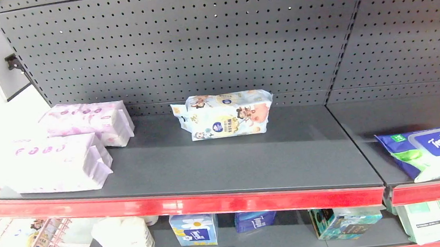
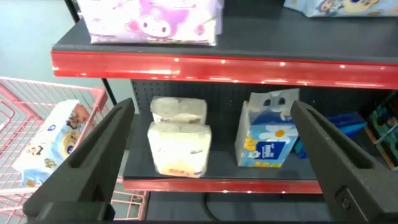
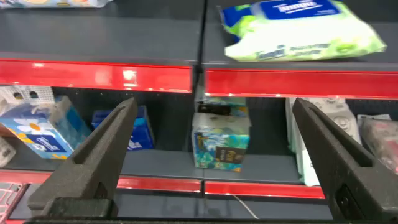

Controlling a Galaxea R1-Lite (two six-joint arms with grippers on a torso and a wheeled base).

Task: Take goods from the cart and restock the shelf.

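A cartoon-printed tissue pack (image 1: 227, 114) lies at the back middle of the dark upper shelf (image 1: 228, 167). Two pale purple tissue packs (image 1: 60, 161) (image 1: 90, 122) sit at the shelf's left end. My left gripper (image 2: 211, 155) is open with nothing between its fingers, held in front of the lower shelf. Beside it stands the pink wire cart (image 2: 37, 106), holding a cartoon-printed pack (image 2: 50, 143). My right gripper (image 3: 208, 155) is open and empty too, in front of the lower shelf under a blue-and-green wipes pack (image 3: 301, 28).
The lower shelf holds white roll packs (image 2: 179, 143), a blue daisy tissue box (image 2: 267, 134), a dark blue pack (image 3: 134, 127), a teal box (image 3: 221, 140) and a white pouch (image 1: 429, 220). Red price rails (image 1: 187, 203) edge each shelf. Bare shelf surface lies in front of the cartoon pack.
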